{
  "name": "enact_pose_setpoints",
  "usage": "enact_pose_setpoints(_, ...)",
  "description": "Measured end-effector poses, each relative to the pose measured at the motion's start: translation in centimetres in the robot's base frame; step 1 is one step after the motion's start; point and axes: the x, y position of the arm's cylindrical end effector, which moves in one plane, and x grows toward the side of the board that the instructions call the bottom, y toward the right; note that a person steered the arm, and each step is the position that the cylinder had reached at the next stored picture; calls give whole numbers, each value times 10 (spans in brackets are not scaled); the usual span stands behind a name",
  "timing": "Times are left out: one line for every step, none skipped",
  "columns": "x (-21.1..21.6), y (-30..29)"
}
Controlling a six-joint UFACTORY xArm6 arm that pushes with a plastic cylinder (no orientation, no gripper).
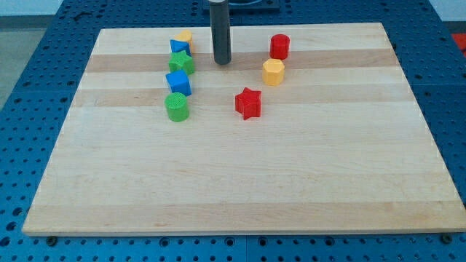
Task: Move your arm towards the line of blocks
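Observation:
A line of blocks runs down the view's upper left: a yellow block [184,36] at the top, a blue block [179,46], a green star [182,63], a blue cube [178,82] and a green cylinder [176,107] at the bottom. My tip [222,62] is on the board just to the right of the green star, a small gap away, touching no block.
A red cylinder [279,46] and a yellow hexagonal block [273,72] stand right of my tip. A red star [248,102] lies below and right of it. The wooden board [240,182] ends on a blue perforated table [29,87].

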Motion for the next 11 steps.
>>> enact_pose_setpoints(-40, -6)
enact_pose_setpoints(-80, -15)
enact_pose_setpoints(-99, -30)
enact_pose_setpoints(-98, -44)
enact_pose_setpoints(-98, -74)
enact_pose_setpoints(-98, -97)
enact_pose_setpoints(-98, -113)
enact_pose_setpoints(-81, -132)
enact_pose_setpoints(-61, -138)
enact_pose_setpoints(-61, -138)
enact_pose_setpoints(-55, -113)
